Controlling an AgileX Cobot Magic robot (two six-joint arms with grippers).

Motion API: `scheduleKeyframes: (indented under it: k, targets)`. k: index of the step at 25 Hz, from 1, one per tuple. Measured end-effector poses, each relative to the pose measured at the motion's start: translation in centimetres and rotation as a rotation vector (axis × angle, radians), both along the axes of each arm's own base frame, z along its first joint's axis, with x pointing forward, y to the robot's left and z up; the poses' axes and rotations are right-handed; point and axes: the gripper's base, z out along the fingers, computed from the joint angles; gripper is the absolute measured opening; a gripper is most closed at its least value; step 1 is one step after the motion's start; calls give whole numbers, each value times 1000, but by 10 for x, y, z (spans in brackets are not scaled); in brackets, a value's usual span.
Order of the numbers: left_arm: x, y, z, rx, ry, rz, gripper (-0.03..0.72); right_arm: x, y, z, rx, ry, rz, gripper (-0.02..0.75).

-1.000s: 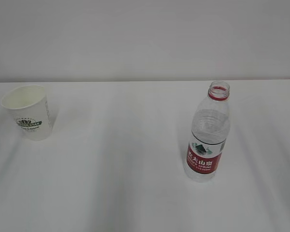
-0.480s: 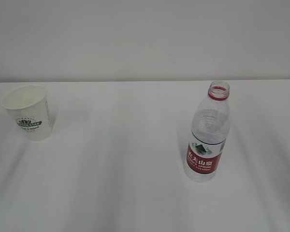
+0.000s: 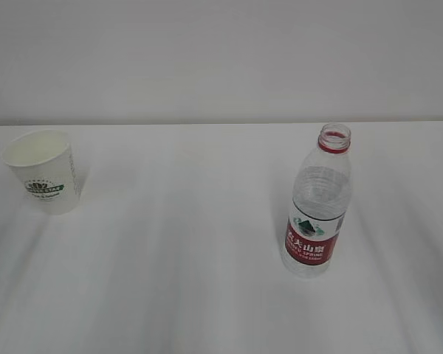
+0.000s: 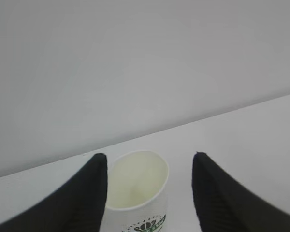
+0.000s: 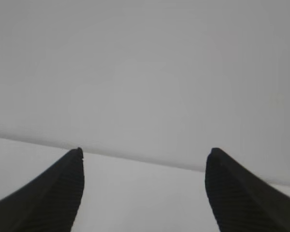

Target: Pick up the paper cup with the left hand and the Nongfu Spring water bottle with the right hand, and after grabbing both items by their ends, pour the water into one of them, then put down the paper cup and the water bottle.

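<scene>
On white table (image 3: 192, 295), paper cup (image 4: 137, 186) ahead of left pincer's (image 4: 150, 157) parted fingers, right pincer (image 5: 145, 152) released.

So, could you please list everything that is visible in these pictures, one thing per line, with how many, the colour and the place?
paper cup: one, white with a dark green logo, upright at the far left of the table, nothing visible inside.
Nongfu Spring water bottle: one, clear with a red label and red neck ring, upright on the right, no cap.
table: one, white, under both things.
wall: one, pale grey, behind the table.
left gripper: one, black, fingers apart, short of the cup.
right gripper: one, black, fingers wide apart, only bare table and wall between them.
</scene>
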Motion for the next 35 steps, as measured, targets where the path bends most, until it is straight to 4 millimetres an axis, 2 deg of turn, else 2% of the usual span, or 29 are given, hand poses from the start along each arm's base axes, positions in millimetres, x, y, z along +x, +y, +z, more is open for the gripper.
scheduleKeyframes:
  k: [5, 9, 14, 20, 30, 35]
  targets:
    - [3, -1, -2, -2, -10, -7, 401, -15, 1, -44, 45, 69, 11, 589]
    - [4, -1, -2, -2, -8, -8, 400, -25, 1, -64, 38, 106, 25, 589]
    - [4, -1, -3, 0, -4, -9, 398, -33, 3, -79, 3, 138, 58, 589]
    - [8, -2, -10, 5, 27, -11, 398, -33, 9, -93, -28, 168, 136, 589]
    - [16, -3, -26, 6, 87, -16, 398, -17, 20, -119, -1, 254, 236, 588]
    - [14, -4, -36, -5, 81, -26, 398, -11, 28, -135, 16, 297, 327, 589]
